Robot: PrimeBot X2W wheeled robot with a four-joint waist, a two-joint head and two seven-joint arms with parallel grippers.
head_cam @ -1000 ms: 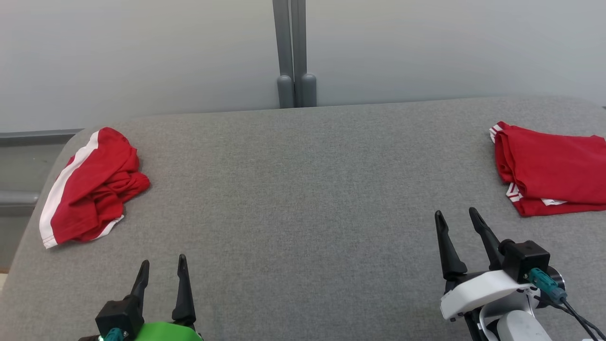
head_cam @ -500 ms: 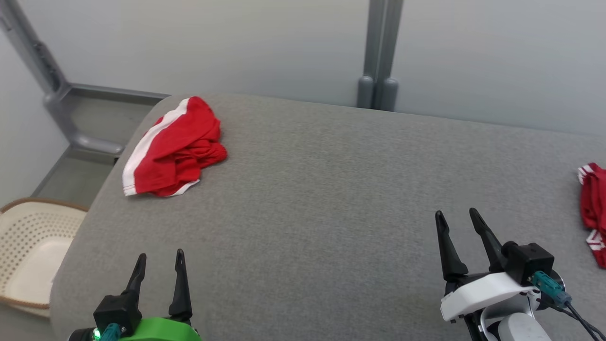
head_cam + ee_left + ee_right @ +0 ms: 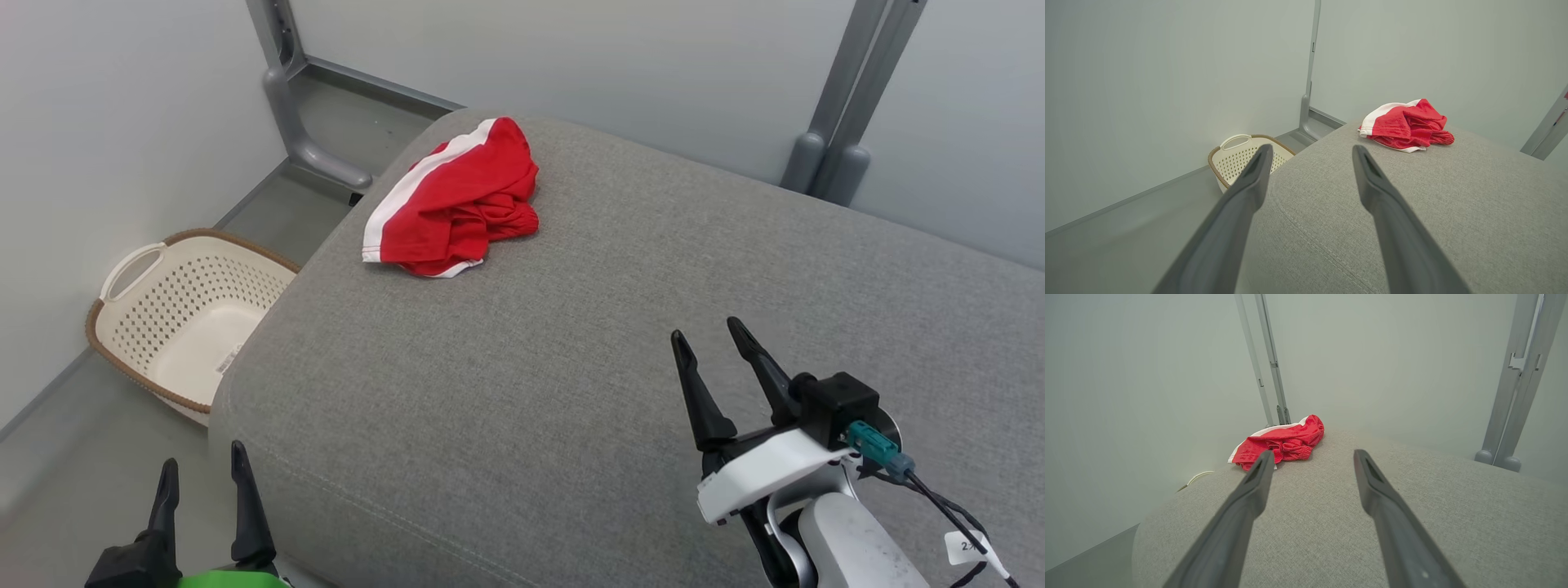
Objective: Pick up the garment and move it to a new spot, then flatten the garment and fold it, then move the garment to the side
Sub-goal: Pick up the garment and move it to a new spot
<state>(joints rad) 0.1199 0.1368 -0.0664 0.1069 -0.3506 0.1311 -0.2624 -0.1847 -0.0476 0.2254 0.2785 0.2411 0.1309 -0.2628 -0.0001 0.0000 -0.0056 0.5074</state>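
Observation:
The garment (image 3: 457, 201) is a crumpled red piece with a white band, lying near the far left corner of the grey padded table (image 3: 571, 343). It also shows ahead in the left wrist view as the garment (image 3: 1406, 125) and in the right wrist view as the garment (image 3: 1282, 443). My left gripper (image 3: 204, 474) hangs open off the table's near left corner, above the floor, with nothing between its fingers. My right gripper (image 3: 709, 335) is open over the table's near right part, well short of the garment and empty.
A cream perforated laundry basket (image 3: 163, 282) with a brown rim stands on the floor left of the table, seen too as the basket (image 3: 1231, 157). Grey frame posts (image 3: 833, 122) rise behind the table, another post (image 3: 286, 98) at the back left. Pale walls close the left and back.
The head camera has swung left: the crumpled garment now sits nearer the picture's centre, the basket has come into view, and the folded red garment at the right has left the picture. Both grippers stay open.

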